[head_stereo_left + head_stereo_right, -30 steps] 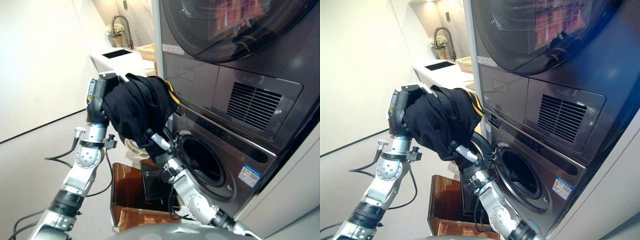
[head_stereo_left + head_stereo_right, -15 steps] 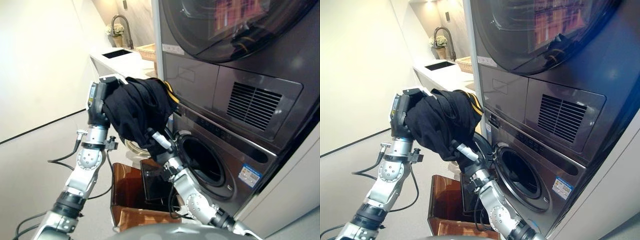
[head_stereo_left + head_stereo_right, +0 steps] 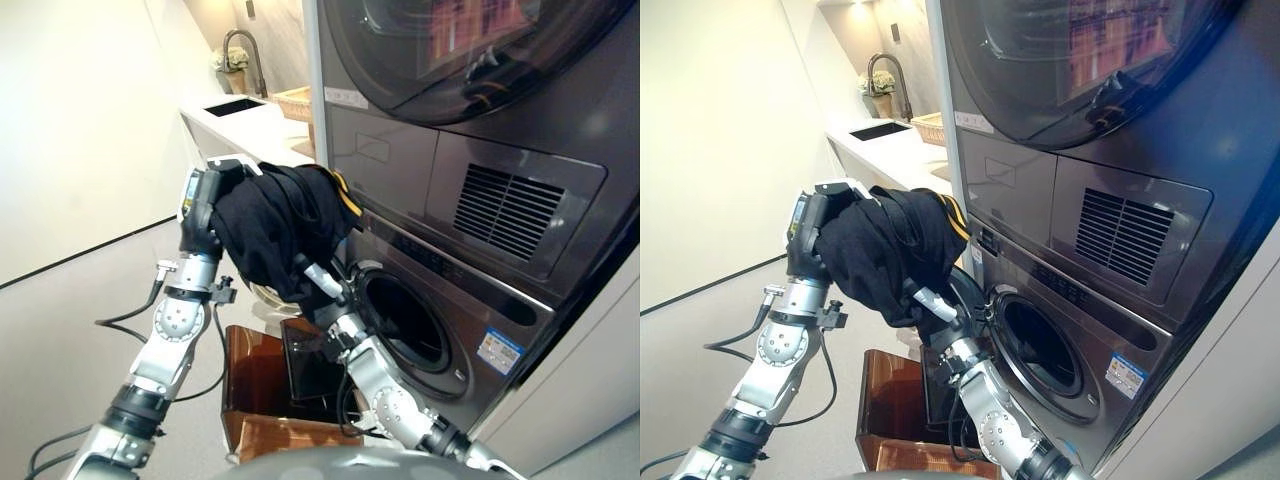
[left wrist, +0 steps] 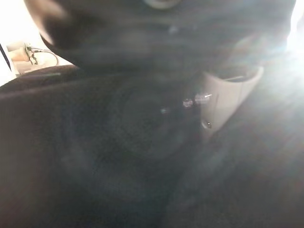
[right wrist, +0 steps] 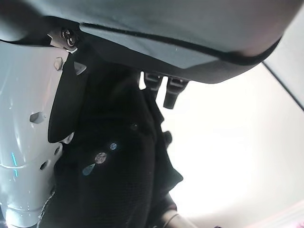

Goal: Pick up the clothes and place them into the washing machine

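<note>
With both robot hands buried in the black clothes, grip unreadable, the bundle should drop lower and feed squarely into the washing machine's drum opening.

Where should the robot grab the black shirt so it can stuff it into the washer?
Probably the loose bottom of the black shirt, coming from below on the side facing the washer opening. The bundle sits draped over the left hand, and its lower end hangs free right beside the round hole.
</note>
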### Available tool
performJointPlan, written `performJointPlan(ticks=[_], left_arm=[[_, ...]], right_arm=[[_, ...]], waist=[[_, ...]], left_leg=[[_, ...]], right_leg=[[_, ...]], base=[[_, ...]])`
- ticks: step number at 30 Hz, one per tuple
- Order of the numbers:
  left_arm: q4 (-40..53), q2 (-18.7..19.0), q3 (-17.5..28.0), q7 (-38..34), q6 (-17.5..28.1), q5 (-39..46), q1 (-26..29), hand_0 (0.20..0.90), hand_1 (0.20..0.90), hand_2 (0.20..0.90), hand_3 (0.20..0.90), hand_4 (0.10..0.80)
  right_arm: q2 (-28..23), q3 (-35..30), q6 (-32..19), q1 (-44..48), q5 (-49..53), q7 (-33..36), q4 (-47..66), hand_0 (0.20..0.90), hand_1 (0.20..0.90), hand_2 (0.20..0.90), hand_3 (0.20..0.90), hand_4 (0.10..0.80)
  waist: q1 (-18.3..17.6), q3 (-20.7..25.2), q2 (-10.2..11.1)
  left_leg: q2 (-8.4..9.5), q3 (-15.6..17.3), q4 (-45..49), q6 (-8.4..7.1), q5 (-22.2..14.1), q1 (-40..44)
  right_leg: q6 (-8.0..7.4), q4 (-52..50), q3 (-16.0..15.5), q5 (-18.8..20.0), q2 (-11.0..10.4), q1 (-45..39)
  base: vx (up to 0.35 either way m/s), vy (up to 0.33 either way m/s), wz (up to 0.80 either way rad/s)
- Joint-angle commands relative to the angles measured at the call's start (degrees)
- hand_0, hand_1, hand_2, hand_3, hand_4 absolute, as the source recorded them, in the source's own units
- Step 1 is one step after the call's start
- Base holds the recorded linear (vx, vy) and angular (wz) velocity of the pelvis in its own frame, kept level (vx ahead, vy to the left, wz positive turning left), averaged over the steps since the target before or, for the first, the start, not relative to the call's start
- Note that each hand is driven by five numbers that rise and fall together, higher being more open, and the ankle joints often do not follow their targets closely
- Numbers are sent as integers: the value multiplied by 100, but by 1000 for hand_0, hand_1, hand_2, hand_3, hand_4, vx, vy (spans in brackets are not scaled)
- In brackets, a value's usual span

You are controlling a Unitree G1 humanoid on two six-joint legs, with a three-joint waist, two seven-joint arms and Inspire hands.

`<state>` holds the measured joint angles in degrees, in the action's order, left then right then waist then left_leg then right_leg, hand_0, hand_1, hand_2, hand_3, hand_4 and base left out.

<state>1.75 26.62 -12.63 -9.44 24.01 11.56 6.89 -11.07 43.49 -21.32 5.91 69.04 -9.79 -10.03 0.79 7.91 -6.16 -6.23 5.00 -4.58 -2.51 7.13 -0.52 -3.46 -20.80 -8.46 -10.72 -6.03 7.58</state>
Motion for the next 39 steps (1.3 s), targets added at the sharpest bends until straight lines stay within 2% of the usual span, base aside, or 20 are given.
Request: performJointPlan(ticks=[1, 23, 25, 26, 27, 28, 39], left_arm=[[23, 592, -142, 16, 323, -83, 540, 200, 200, 200, 200, 300], [7, 829, -306, 290, 237, -63, 559, 200, 200, 200, 200, 300], [-12, 852, -320, 293, 239, -63, 575, 392, 392, 392, 392, 437], [-9, 873, -323, 319, 239, -36, 575, 625, 625, 625, 625, 604], [-9, 873, -323, 320, 239, -36, 575, 738, 738, 738, 738, 684], [-13, 883, -336, 332, 233, -32, 585, 900, 900, 900, 900, 800], [-41, 1108, -362, 506, 171, 83, 683, 900, 900, 900, 900, 800]], right_arm=[[620, 37, -490, 1055, -70, -226, 736, 900, 900, 900, 900, 800], [574, 89, -425, 1092, -35, -237, 735, 900, 900, 900, 900, 800], [566, 88, -425, 1090, -21, -247, 741, 900, 900, 900, 900, 800], [566, 93, -424, 1084, -13, -255, 753, 900, 900, 900, 900, 800], [567, 93, -424, 1084, -12, -255, 752, 900, 900, 900, 900, 800], [566, 95, -424, 1091, -8, -256, 750, 900, 900, 900, 900, 800], [557, 89, -385, 1077, 44, -277, 707, 900, 900, 900, 900, 800]], waist=[[-68, 188, 431], [-65, 200, 423], [-66, 197, 426], [-68, 195, 427], [-68, 195, 427], [-69, 195, 427], [-67, 194, 418]], left_leg=[[206, 183, 38, -99, -407, -48], [206, 191, 31, -103, -412, -40], [206, 188, 30, -103, -413, -41], [201, 192, 29, -104, -411, -40], [201, 192, 29, -104, -411, -40], [202, 190, 28, -104, -412, -41], [211, 202, 24, -102, -418, -45]], right_leg=[[-348, 2049, 30, 1103, -234, -575], [-357, 2064, 28, 1106, -235, -580], [-359, 2063, 26, 1108, -234, -574], [-361, 2065, 32, 1113, -233, -570], [-361, 2065, 32, 1113, -233, -569], [-362, 2069, 32, 1114, -232, -570], [-367, 2074, 41, 1123, -233, -561]], base=[[0, 0, 0], [0, 0, 0], [0, 0, 0], [0, 0, 0], [0, 0, 0], [0, 0, 0], [0, 0, 0]])
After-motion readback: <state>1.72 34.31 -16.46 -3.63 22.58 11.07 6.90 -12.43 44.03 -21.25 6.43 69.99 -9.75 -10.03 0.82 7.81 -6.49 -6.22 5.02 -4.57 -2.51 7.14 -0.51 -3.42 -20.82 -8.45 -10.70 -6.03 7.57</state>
